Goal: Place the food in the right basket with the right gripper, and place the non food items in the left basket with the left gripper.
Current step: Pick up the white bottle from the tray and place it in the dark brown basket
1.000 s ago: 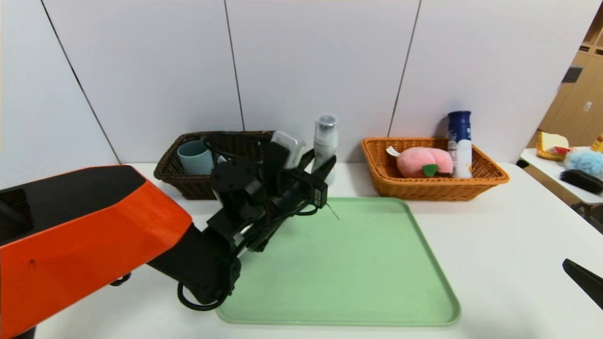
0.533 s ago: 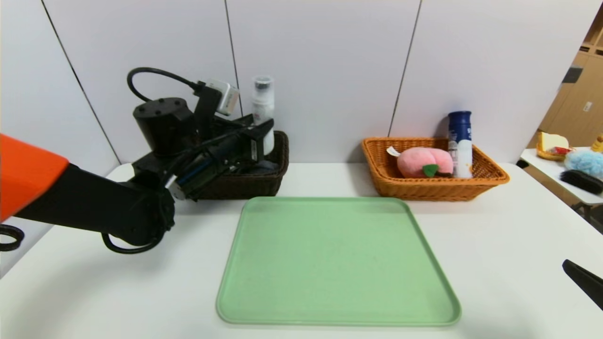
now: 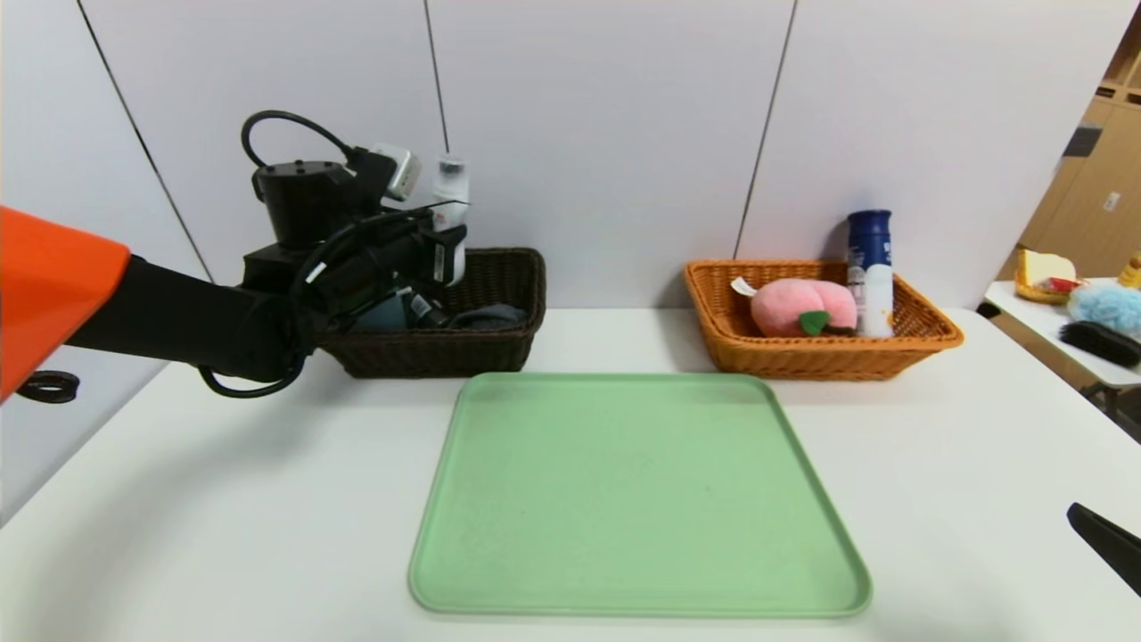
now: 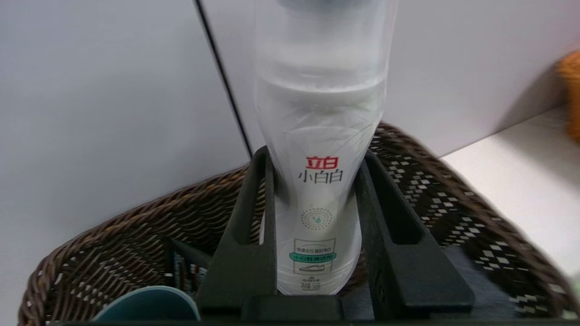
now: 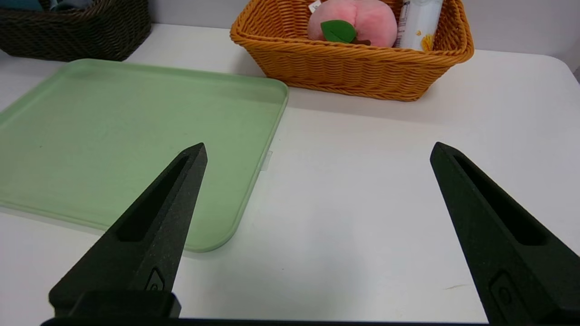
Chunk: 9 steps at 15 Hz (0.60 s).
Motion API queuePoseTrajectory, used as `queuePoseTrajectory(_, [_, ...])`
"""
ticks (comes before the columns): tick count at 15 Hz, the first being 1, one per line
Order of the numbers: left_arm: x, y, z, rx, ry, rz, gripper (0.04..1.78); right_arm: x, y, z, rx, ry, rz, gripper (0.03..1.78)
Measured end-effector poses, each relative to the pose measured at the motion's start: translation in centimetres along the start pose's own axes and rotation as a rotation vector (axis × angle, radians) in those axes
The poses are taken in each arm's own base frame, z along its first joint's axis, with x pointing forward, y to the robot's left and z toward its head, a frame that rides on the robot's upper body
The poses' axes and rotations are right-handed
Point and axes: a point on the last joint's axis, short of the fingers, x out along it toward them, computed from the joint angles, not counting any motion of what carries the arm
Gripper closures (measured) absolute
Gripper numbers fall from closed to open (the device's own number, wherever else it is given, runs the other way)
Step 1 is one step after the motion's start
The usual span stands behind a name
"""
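Gripping the slim white bottle point(image 4: 317, 190), left claw point(image 3: 441, 245) hangs over dark basket point(image 3: 499, 343).

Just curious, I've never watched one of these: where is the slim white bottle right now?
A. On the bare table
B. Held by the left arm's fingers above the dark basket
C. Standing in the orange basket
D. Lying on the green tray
B: the left gripper clamps the slim white bottle upright above the dark basket.

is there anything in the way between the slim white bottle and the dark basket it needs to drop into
Nothing visible blocks it. The left gripper holds the slim white bottle upright over the dark basket, whose cup sits off to one side.
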Motion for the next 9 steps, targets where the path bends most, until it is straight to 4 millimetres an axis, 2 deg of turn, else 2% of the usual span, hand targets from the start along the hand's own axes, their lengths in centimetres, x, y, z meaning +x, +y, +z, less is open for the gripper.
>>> queuePoseTrajectory(4, [1.4,0.2,-1.2,0.006,0.024,0.007,1.28,-0.2,0.1,0.0,-0.002,-0.006,0.000,0.11])
queuePoseTrajectory(9, [1.7,0.2,-1.5,0.020,0.028,0.007,1.28,-0.2,0.1,0.1,-0.004,-0.011,0.002,0.11])
